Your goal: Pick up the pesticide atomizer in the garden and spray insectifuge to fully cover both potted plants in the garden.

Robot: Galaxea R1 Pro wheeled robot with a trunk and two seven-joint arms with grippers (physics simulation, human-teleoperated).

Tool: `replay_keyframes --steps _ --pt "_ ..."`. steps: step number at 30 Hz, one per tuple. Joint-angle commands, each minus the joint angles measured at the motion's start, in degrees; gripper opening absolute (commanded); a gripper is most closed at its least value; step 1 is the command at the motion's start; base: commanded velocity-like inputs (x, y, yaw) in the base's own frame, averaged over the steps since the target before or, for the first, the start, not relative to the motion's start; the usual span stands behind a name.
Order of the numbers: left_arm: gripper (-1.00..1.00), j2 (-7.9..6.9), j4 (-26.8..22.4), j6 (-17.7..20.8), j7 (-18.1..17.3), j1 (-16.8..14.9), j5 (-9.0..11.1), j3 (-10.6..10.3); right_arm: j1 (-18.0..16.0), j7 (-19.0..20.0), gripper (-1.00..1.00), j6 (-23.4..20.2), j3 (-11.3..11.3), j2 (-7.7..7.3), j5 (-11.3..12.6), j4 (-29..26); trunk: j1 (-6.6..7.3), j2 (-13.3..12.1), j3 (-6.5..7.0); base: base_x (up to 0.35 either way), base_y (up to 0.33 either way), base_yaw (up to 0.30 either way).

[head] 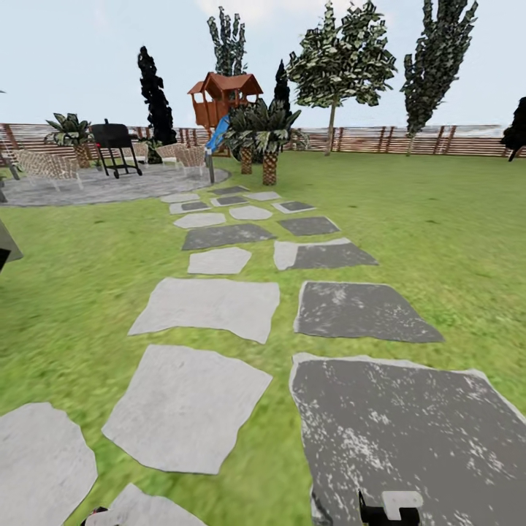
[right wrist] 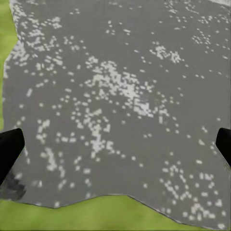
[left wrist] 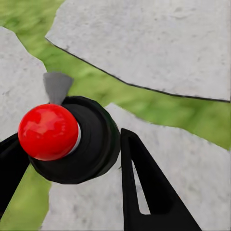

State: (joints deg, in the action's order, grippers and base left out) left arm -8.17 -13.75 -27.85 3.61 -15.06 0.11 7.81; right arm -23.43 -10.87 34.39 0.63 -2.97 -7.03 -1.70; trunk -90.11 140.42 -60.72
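Two black fingers [left wrist: 144, 192] of the left gripper [left wrist: 72, 168] clasp the black, red-capped pesticide atomizer [left wrist: 67, 139] between them — right gripper [right wrist: 115, 149] spread wide, empty, above a dark speckled paving stone [right wrist: 115, 96].

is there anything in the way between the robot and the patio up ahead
Nothing visible blocks it. The stepping-stone path runs over open lawn to the paved patio. A grill and woven chairs stand on the patio itself. The left gripper holds a black object with a red top.

stepping stones [head: 207, 307]: about 16 | palms [head: 269, 139]: 3 | grill [head: 115, 146]: 1 | playhouse [head: 223, 95]: 1
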Motion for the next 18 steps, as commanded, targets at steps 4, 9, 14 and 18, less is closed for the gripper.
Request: replay_keyframes --steps 4,9,14,18 --pt "-1.0 0.0 0.0 -0.2 0.2 0.0 0.0 0.0 0.0 -0.5 1.0 0.1 0.1 0.01 -0.6 0.1 -0.02 0.0 -0.05 0.339 0.0 0.001" --pt "-1.0 0.0 0.0 -0.2 0.2 0.0 0.0 0.0 0.0 -0.5 1.0 0.1 0.1 0.07 -0.6 0.1 -0.02 0.0 -0.05 0.339 0.0 0.0" --pt "-1.0 0.0 0.0 -0.2 0.2 0.0 0.0 0.0 0.0 -0.3 1.0 0.1 0.1 0.0 -0.7 0.1 -0.02 0.0 -0.05 0.339 0.0 0.0" --pt "-1.0 0.0 0.0 -0.2 0.2 0.0 0.0 0.0 0.0 -0.2 1.0 0.1 0.1 -0.09 -0.7 0.1 -0.02 0.0 -0.05 0.339 0.0 0.0"
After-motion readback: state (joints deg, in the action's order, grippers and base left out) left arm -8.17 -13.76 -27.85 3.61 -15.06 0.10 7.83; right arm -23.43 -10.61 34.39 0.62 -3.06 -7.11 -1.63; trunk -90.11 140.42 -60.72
